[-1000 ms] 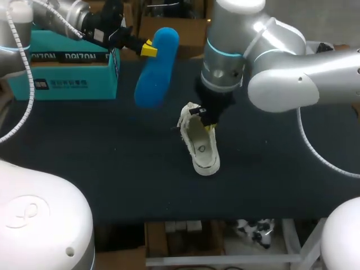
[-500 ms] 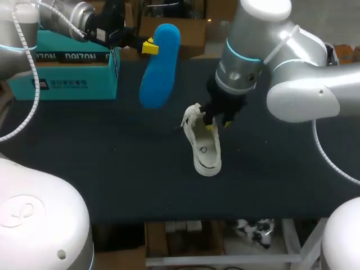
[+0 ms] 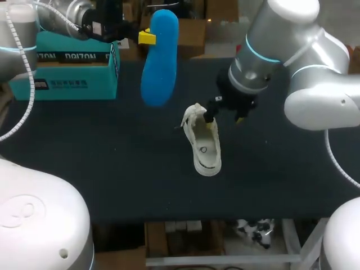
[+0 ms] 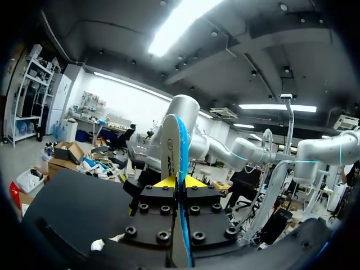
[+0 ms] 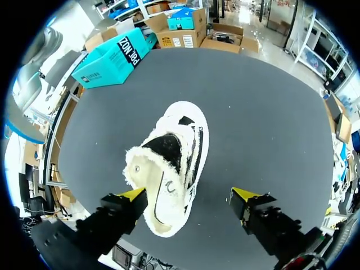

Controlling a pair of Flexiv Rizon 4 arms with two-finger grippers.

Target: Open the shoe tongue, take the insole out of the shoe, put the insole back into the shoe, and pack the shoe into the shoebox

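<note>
Teal shoebox (image 3: 73, 67) sits upper left, looks open, but no idea what's inside. White shoe (image 3: 203, 143) lies mid-frame on the table. Left gripper (image 3: 147, 37) pinches the blue insole (image 3: 159, 59) up top. Right gripper (image 5: 190, 196) has backed off the shoe toward the right, fingers spread wide and empty.

Broad black table (image 3: 101, 163), matte top

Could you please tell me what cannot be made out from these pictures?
Head view: left end of the shoebox, behind the left arm.
Right wrist view: toe interior of the shoe, too dark.
Left wrist view: shoe, largely blocked by left pincer and insole.
</note>
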